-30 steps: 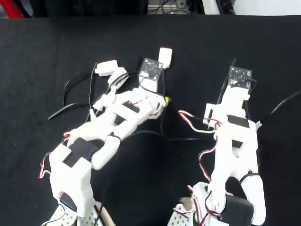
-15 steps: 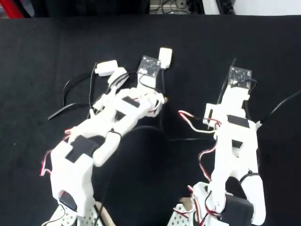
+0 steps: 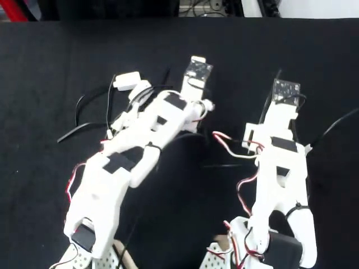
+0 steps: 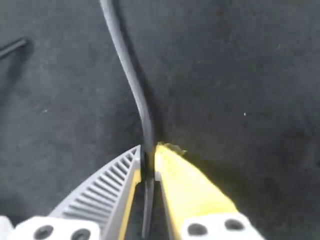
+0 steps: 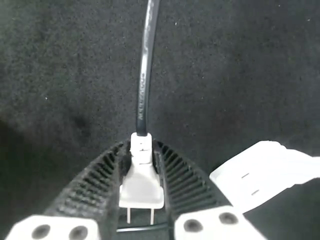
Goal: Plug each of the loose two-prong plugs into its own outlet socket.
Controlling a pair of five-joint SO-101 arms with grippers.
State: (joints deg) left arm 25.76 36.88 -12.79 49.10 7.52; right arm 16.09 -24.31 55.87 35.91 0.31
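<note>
My left gripper (image 4: pixel 149 151) is shut on a thin black cable (image 4: pixel 134 85) that runs away over the black cloth; one finger is grey, the other yellow. In the high view the left arm (image 3: pixel 162 120) stretches toward the back middle, where a white outlet socket (image 3: pixel 197 59) peeks out past its wrist. My right gripper (image 5: pixel 141 146) is shut on a white two-prong plug (image 5: pixel 142 187), prongs toward the camera, its black cord (image 5: pixel 145 75) leading away. A white outlet socket (image 5: pixel 265 172) lies flat close beside that gripper.
Two more white socket blocks (image 3: pixel 127 80) lie at the back left with loose black cables (image 3: pixel 84 102) looping around them. The right arm (image 3: pixel 277 151) stands over the right half of the black tablecloth (image 3: pixel 45 56). Red and white servo wires (image 3: pixel 224 144) hang between the arms.
The left arm has turned and shut its gripper, its wrist now over the back-middle socket. The right arm has stayed put.
</note>
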